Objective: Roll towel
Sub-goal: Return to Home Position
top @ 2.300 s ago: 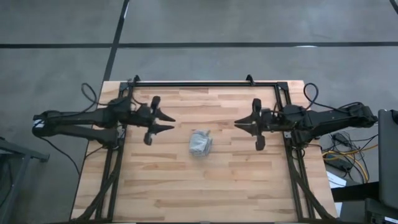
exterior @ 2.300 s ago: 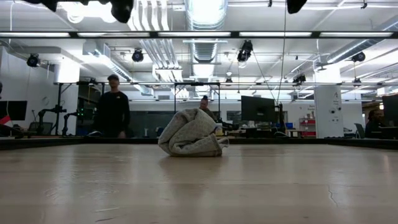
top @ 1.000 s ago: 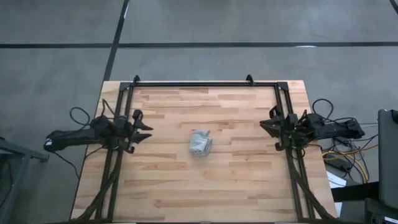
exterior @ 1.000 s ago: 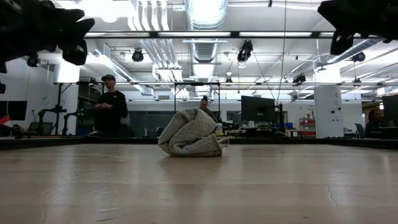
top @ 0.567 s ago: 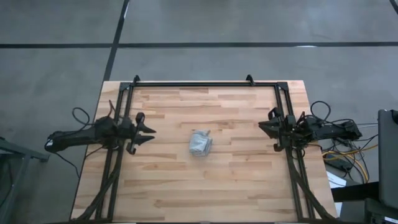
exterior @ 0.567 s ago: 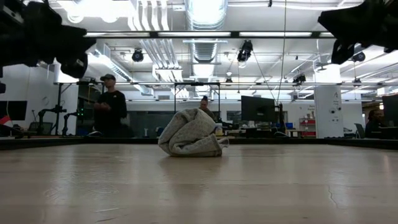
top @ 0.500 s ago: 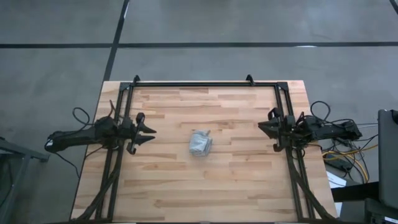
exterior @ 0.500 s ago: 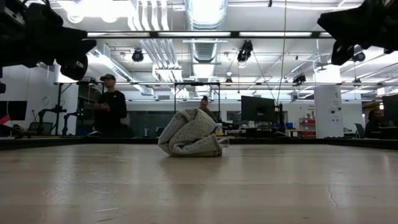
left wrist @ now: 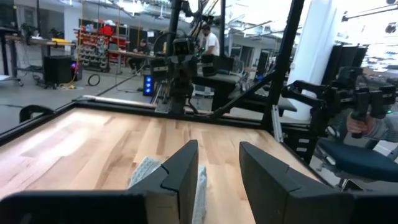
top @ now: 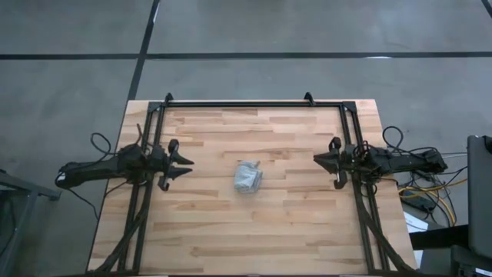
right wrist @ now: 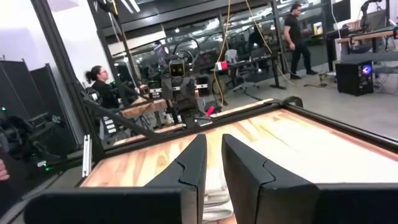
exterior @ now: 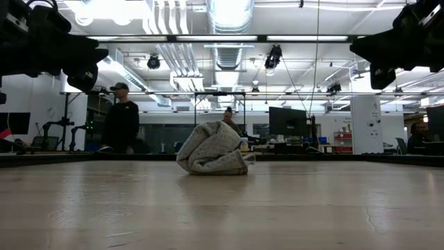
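The towel (top: pixel 247 177) lies as a small crumpled grey-blue bundle on the middle of the wooden table (top: pixel 254 231), resting on its underside (exterior: pixel 214 148). My left gripper (top: pixel 187 164) hovers near the table's left edge, pointing level at the towel, open, with nothing between its fingers (left wrist: pixel 219 146). My right gripper (top: pixel 317 160) hovers near the right edge, also pointing at the towel. Its fingers stand a narrow gap apart (right wrist: pixel 214 138) and hold nothing. Both wrist views show the towel (left wrist: pixel 146 171) (right wrist: pixel 214 186) beyond the fingers.
A black metal frame (top: pixel 254 102) runs along the table's far, left and right sides. Cables (top: pixel 430 192) lie off the right edge. People stand in the room beyond (exterior: pixel 121 121). Bare wood surrounds the towel on all sides.
Both grippers have drawn back from the towel, the left toward the table's left edge and the right toward its right edge. Over the last second the right gripper has sunk a little. The towel has stayed where it was.
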